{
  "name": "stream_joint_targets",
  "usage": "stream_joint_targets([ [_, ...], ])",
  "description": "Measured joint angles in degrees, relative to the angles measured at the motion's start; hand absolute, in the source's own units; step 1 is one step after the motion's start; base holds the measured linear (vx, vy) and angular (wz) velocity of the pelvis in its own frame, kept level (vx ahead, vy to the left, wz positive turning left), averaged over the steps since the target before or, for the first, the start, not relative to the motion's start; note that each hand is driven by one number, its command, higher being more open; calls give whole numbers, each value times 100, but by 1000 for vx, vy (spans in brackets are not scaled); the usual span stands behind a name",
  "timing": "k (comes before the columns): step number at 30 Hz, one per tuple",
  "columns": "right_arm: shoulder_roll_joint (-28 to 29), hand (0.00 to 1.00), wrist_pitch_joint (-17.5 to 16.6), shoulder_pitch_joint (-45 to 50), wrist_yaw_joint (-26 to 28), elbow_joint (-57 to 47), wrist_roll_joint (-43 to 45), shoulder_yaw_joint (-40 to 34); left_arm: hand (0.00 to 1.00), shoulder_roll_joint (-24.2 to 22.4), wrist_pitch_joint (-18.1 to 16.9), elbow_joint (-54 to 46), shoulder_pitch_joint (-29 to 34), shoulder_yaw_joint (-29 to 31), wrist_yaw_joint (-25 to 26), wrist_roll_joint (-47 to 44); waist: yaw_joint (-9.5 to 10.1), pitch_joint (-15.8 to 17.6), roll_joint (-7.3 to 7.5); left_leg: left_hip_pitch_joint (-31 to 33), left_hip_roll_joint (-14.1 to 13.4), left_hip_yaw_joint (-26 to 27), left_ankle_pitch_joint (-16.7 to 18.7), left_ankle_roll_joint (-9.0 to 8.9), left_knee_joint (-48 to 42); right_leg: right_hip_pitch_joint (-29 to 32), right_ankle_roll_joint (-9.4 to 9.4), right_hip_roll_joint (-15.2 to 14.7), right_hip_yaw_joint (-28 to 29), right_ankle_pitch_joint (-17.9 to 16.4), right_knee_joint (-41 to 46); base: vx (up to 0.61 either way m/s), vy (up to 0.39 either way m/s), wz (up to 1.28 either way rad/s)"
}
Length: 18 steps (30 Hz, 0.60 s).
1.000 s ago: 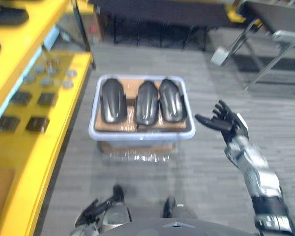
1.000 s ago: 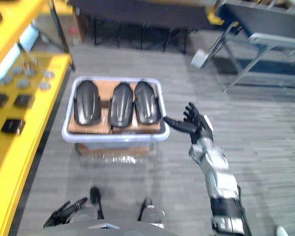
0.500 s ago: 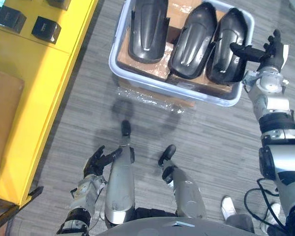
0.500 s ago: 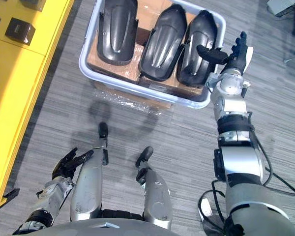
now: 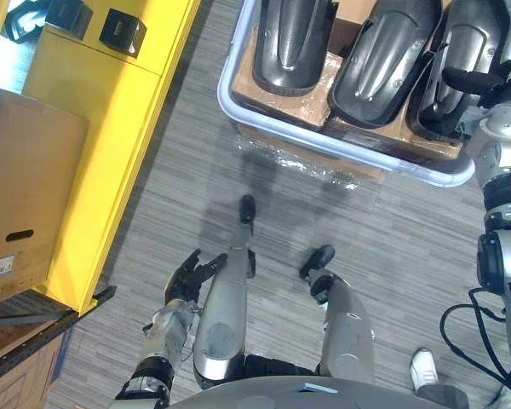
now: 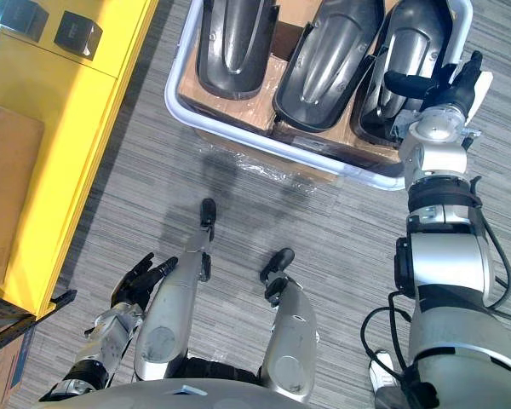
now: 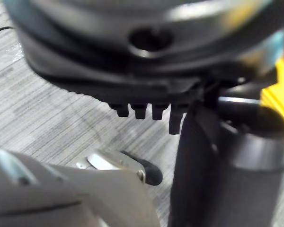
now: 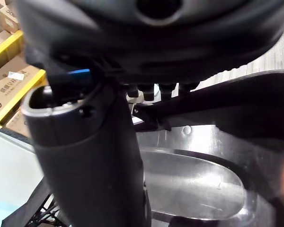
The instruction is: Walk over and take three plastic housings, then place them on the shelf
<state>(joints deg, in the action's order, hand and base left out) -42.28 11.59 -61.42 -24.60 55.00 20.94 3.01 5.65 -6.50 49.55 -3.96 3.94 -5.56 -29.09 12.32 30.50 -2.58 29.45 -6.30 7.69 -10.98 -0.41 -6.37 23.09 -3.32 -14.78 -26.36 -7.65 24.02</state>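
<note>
Three black plastic housings lie side by side on cardboard in a pale bin (image 6: 264,146) on the floor ahead: left (image 6: 238,43), middle (image 6: 332,64) and right (image 6: 409,47). My right hand (image 6: 449,89) is at the bin's right end. It is open, with straight fingers past the rim and its thumb reaching over the right housing's edge. In the right wrist view the thumb (image 8: 85,156) stands before that housing's glossy hollow (image 8: 194,189). My left hand (image 5: 186,277) hangs open low beside my leg, holding nothing.
A yellow shelf (image 6: 64,128) runs along the left, with small black parts (image 5: 123,30) on it. A brown cardboard box (image 5: 25,187) sits at its near end. A white shoe (image 5: 426,371) shows on the grey floor at lower right.
The camera has tipped down and come closer, so the bin now sits at the top of the view. My right hand went from beside the bin to the right housing's edge.
</note>
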Motion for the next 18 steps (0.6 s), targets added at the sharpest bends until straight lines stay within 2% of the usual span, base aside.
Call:
stream_joint_targets([
  [2, -25, 0, 56, 5, 87, 35, -169, 112, 100, 39, -12, -4, 0, -41, -5, -23, -6, -2, -10, -25, -2, 1, -6, -10, 11, 20, 10, -15, 14, -52, 58, 10, -59, -1],
  [7, -295, 0, 186, 16, 684, 274, -678, 239, 100, 97, -113, -2, 2, -144, -86, -84, -19, -4, -13, -144, -16, -10, -81, -89, 152, 67, 57, -42, 20, -217, 282, 8, -67, 0],
  [13, -295, 0, 272, 63, 827, 380, -1135, 479, 100, 127, -220, -38, 12, -241, -94, -85, -30, -11, -25, -226, -37, -37, -113, -113, 163, 20, 97, -43, -5, -321, 392, 21, -63, 2],
  [18, -282, 0, 201, 261, 928, 348, -1406, 555, 100, 128, -195, -75, 42, -236, -97, -34, -62, -15, -16, -471, -58, -117, -96, -124, 145, -362, 94, 11, -112, -324, 261, 23, -40, 8],
])
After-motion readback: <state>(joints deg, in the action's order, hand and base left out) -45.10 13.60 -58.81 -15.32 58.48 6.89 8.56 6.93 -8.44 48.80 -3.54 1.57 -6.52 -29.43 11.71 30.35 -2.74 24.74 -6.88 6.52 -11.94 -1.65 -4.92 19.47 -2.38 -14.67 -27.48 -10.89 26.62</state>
